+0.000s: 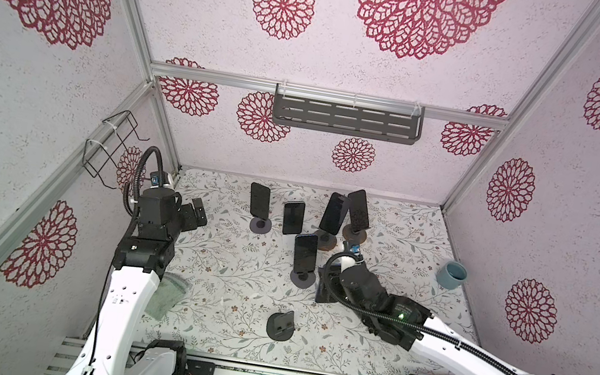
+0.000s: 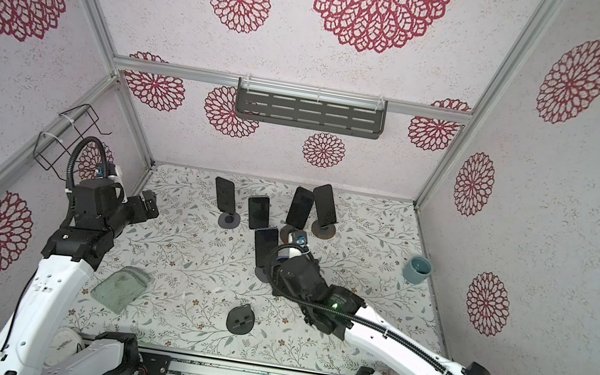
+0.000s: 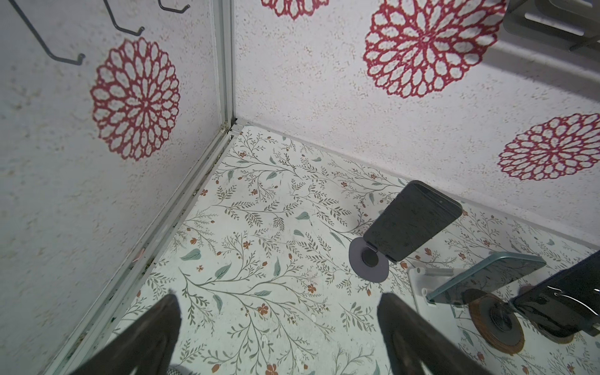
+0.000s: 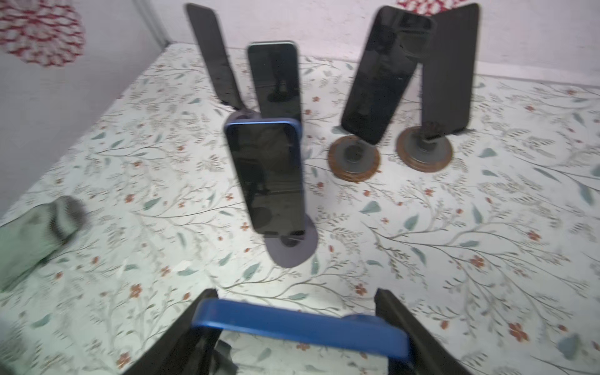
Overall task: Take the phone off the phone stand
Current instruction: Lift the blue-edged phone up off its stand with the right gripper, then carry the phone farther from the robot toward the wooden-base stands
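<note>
A blue-cased phone [image 4: 298, 331] lies crosswise between the fingers of my right gripper [image 4: 296, 293], which is shut on its two edges well above the table. In a top view that gripper [image 1: 325, 282] sits at centre right, with an empty black phone stand [image 1: 280, 326] near the front. Several other phones lean on round stands behind, the nearest a blue-edged one [image 4: 266, 175] on a grey disc stand [image 4: 292, 250]. My left gripper [image 3: 279, 324] hangs open over bare table near the back left corner, holding nothing.
A blue-grey cup [image 1: 451, 274] stands by the right wall. A green cloth [image 1: 167, 296] lies under the left arm. A wire rack [image 1: 109, 146] hangs on the left wall and a dark shelf [image 1: 346, 116] on the back wall.
</note>
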Available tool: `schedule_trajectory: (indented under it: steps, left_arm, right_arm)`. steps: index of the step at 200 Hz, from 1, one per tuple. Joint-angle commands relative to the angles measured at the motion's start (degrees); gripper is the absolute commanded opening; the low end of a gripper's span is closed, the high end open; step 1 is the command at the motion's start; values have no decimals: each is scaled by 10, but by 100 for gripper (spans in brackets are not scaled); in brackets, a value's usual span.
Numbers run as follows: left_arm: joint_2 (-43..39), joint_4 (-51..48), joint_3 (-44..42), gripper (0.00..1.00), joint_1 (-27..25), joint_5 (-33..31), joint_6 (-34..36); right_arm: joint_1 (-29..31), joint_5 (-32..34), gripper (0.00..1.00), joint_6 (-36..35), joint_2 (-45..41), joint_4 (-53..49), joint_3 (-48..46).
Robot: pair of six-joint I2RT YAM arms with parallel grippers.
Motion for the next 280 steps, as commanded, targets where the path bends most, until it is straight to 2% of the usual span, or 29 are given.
schedule_trajectory:
  steps: [1,29,57,86,124,178,280]
  left_arm:
    - [-19,18,-10,98,6,-18,-3]
    - [-21,18,-11,98,6,-17,-4]
    - [-21,18,-10,98,6,-12,-9]
    - [-22,19,-12,98,7,-12,-9]
    - [-21,19,-12,98,6,-10,-9]
    - [-24,18,-12,98,9,-16,-9]
    - [-50,40,-30,98,25,-24,-21]
  right_arm:
    - [-89,-42,66,-4,2,-74,26]
    - [-193,-117,64,-37,29,-94,48]
    - [-251,-163,64,-82,73,-90,54]
    - [-293,-212,63,-91,118,-49,39]
    - [-300,-240,62,-98,185,-9,45]
    - [-302,-242,61,-92,272,35,60]
    - [-298,-195,60,-68,409,119,98]
